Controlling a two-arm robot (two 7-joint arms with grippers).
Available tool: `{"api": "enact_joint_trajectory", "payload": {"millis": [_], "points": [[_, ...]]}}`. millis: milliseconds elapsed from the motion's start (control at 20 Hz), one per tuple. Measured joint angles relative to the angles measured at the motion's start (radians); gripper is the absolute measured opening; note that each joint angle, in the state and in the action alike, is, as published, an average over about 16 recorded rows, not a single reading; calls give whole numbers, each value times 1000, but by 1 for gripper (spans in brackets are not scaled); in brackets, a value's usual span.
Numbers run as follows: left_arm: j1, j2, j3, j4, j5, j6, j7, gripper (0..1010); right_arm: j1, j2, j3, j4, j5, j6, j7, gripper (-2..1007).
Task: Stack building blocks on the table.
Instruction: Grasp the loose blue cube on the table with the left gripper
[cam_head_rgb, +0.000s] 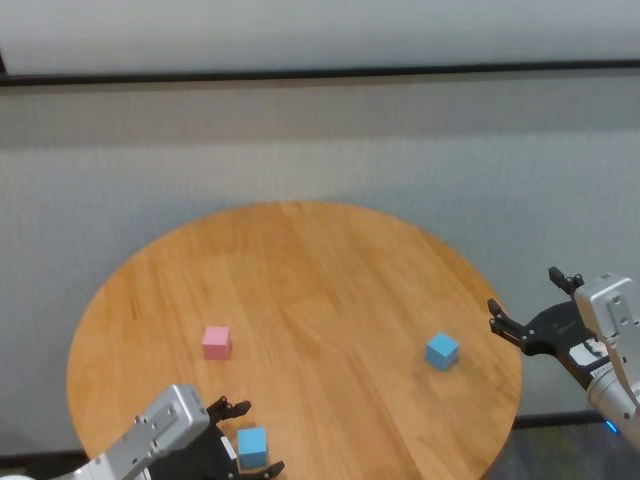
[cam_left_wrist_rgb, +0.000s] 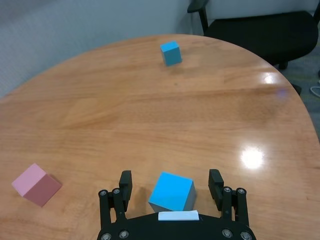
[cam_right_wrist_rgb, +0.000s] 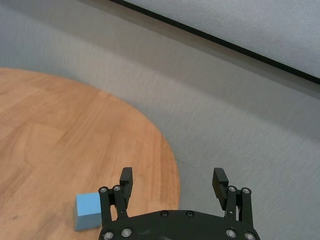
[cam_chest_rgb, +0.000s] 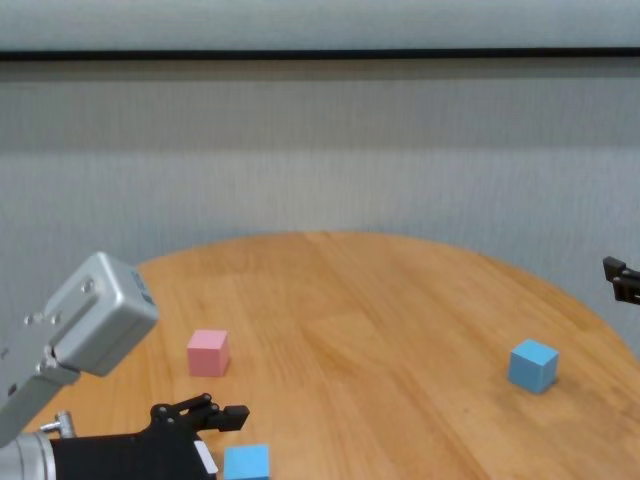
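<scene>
Probably light, stiff, easy to pinch on flat opposite sides: near blue cube (cam_left_wrist_rgb: 171, 192) sitting between spread left gripper (cam_left_wrist_rgb: 171, 187) jaws; right gripper (cam_right_wrist_rgb: 172, 181) spread, idle.

Three small cubes sit apart, unstacked, on the round wooden table (cam_head_rgb: 320, 270): pink (cam_head_rgb: 216, 342), blue (cam_head_rgb: 252, 447), blue (cam_head_rgb: 442, 351).

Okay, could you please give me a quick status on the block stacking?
Left hand open, straddling near blue block. Right hand open, off table edge. Pink block, far blue block apart, nothing stacked. Path clear.
</scene>
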Motion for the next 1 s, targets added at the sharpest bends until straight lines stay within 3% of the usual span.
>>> {"api": "enact_joint_trajectory", "payload": {"millis": [250,600,1000], "points": [[2,-2,0,-2,27,1,3,1003,0,0,0,0,0,0,0,1005],[6,-6,-7,-7,34,18,-12,972,0,0,0,0,0,0,0,1005],[8,-12,-16,-11,35,36,-36,821,0,0,0,0,0,0,0,1005]]}}
